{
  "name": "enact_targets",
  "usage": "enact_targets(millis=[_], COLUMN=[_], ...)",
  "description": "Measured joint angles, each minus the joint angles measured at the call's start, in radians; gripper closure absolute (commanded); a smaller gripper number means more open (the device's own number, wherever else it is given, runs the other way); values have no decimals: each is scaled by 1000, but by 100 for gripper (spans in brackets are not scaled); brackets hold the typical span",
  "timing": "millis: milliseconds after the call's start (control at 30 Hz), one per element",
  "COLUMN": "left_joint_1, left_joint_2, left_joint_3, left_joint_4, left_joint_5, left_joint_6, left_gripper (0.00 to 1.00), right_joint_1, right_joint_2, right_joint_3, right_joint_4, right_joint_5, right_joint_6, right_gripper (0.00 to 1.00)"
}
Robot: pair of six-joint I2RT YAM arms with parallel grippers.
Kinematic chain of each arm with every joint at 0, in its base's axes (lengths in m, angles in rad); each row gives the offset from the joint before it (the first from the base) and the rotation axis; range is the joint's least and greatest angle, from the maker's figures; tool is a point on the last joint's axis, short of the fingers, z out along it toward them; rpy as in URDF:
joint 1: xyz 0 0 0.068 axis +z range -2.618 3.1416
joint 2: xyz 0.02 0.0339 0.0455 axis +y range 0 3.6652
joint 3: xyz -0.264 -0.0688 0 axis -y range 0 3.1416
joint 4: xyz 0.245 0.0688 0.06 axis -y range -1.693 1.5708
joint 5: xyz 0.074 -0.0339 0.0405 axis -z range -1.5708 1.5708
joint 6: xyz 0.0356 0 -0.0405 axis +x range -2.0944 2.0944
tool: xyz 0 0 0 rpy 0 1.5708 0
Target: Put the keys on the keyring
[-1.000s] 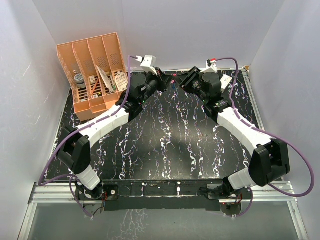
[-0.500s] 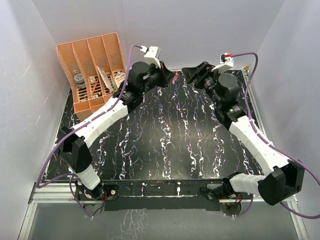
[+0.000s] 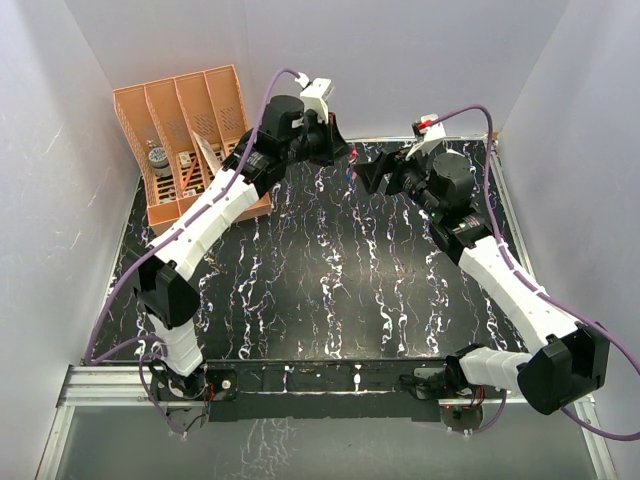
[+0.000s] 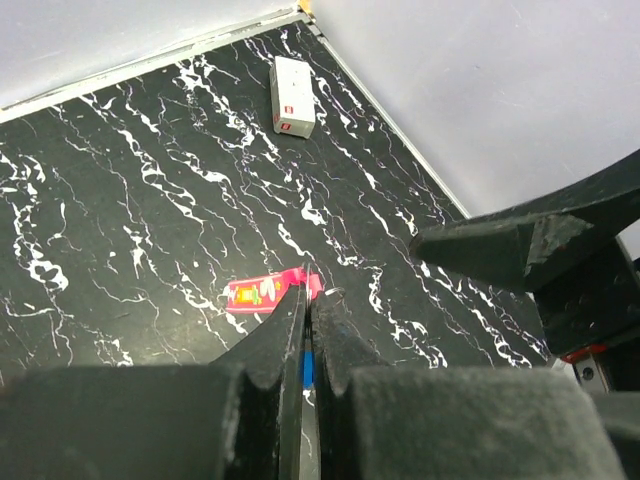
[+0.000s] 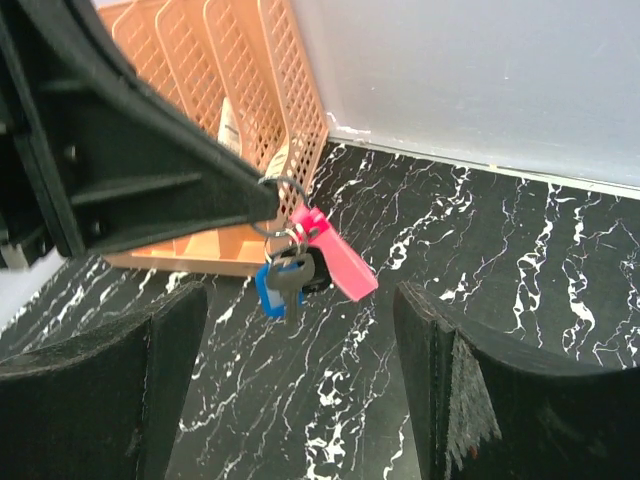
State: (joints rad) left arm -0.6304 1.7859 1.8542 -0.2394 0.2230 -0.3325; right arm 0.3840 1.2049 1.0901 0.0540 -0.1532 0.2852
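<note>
Both arms are standing differently than a second ago: the left arm [image 3: 215,205] has turned its gripper almost in place, and the right arm [image 3: 500,270], which was meeting it nose to nose, is now sitting a little apart with its jaws spread wider.

Below them the black marbled tabletop [image 3: 330,290] is carrying an orange organizer [image 3: 150,110] in its far left corner. The left gripper [image 5: 250,200] is keeping its jaws closed on the keyring [image 5: 335,258], pinching the thin metal ring by the tips only. It is holding it in the air, just beside the organizer. The right gripper [image 5: 300,305] is hanging open in front of it and gripping nothing. The blue key [image 5: 268,292] and the dark key [image 5: 290,272] are dangling from that ring beside the pink tag, so I am judging both as already threaded.

I am worrying about the thin pinch. If the right jaws are closing on the bundle and pulling, the ring may be slipping out and dropping to the tabletop.

A small white box [image 4: 292,95] is lying near the far edge. Its red label and the marks on the pink tag are too small for reading.
</note>
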Motion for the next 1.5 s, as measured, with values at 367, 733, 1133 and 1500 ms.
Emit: enact_targets(millis=[367, 733, 1133, 1500], left_joint_1=[20, 20, 20, 22], left_joint_2=[93, 97, 97, 111], left_joint_3=[165, 165, 209, 280], left_joint_4=[-207, -250, -330, -439], left_joint_5=[110, 176, 238, 237], left_joint_6=[30, 35, 37, 61], left_gripper=[100, 100, 100, 100], right_joint_1=[0, 0, 0, -1], right_joint_2=[43, 121, 157, 157], right_joint_3=[0, 0, -2, -8], right_joint_4=[-29, -8, 18, 23], right_joint_5=[-135, -190, -167, -172], right_joint_6=[-74, -69, -75, -87], right_gripper=[27, 27, 28, 29])
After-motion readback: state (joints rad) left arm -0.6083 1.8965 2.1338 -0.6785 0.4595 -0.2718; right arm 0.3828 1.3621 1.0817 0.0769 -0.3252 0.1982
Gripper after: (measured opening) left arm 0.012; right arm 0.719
